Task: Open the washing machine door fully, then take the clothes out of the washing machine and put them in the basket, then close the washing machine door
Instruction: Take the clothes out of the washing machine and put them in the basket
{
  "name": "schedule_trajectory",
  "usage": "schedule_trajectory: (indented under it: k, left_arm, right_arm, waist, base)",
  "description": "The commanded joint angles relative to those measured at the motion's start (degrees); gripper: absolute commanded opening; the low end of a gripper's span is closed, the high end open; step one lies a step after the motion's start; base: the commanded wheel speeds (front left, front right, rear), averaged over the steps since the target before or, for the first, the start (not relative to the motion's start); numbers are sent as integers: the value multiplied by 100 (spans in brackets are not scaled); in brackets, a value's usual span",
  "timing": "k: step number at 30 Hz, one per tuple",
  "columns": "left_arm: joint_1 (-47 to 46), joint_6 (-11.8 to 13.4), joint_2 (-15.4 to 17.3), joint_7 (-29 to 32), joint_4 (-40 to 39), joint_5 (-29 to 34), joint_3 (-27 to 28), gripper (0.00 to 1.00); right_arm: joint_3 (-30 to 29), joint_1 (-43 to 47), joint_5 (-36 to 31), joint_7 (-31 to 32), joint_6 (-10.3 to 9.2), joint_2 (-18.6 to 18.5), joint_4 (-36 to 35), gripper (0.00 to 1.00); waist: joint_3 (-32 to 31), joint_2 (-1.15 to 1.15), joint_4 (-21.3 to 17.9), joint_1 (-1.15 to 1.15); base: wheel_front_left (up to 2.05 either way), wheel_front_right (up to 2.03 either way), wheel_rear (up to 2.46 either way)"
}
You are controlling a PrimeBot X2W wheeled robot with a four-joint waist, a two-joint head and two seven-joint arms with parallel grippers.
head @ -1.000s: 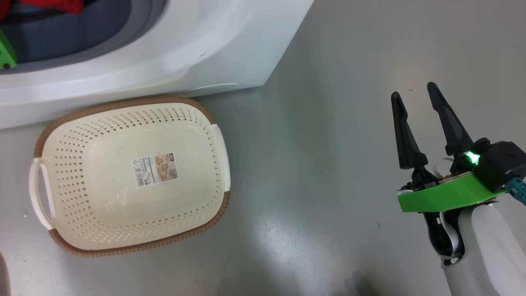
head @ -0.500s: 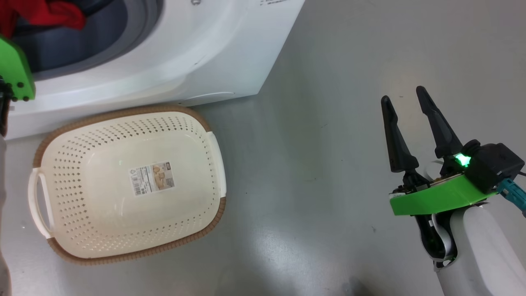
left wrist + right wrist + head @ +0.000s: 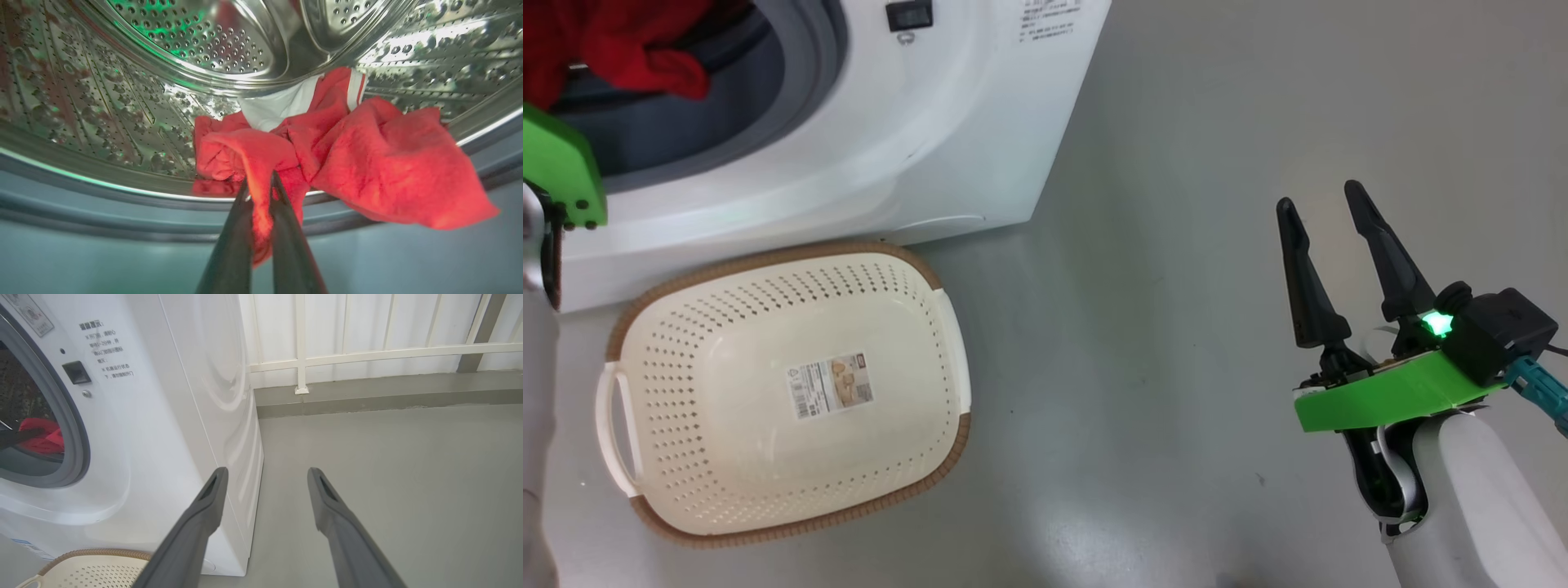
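- The left gripper (image 3: 259, 181) is inside the mouth of the washing machine (image 3: 947, 122). Its two dark fingers are pressed almost together, pinching a fold of the red clothes (image 3: 367, 163) between them.
- The clothes are bunched at the front lip of the perforated steel drum (image 3: 122, 102). One red flap hangs out over the grey rubber ring (image 3: 122, 220), and a white patch and a white stripe show at the back of the heap.
- In the head view the red fabric (image 3: 613, 49) sits in the open porthole at the upper left, above the green wrist plate (image 3: 560, 175) of the left arm.
- The basket (image 3: 784, 253) stands on the grey floor (image 3: 1176, 327) just in front of the machine, with a paper label (image 3: 829, 385) on its bottom and no garment in it.
- The right gripper (image 3: 1319, 196) hangs over bare floor, well apart from the basket. Its fingers are spread wide and hold nothing.
- In the right wrist view those fingers (image 3: 204, 514) point past the machine's front corner toward a white railing (image 3: 367, 355).
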Motion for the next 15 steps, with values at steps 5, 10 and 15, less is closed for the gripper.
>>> schedule_trajectory:
  k: [5,10,15]
  left_arm:
    - [344,179,300,-379,-437,-185,204,0]
    - [771,274,300,-458,-1002,-284,297,0]
    - [1223,402,272,-463,-1809,-338,401,0]
  right_arm:
    - [104,192,27,-36,37,-4,-94,100]
    - [94,290,28,-36,37,-34,-61,100]
    - [66,377,24,-36,37,-56,-52,100]
  waist:
    - [-292,0,73,0]
    - [-527,0,146,0]
    - [-711,0,226,0]
  base:
    - [0,0,0]
    - [0,0,0]
    - [0,0,0]
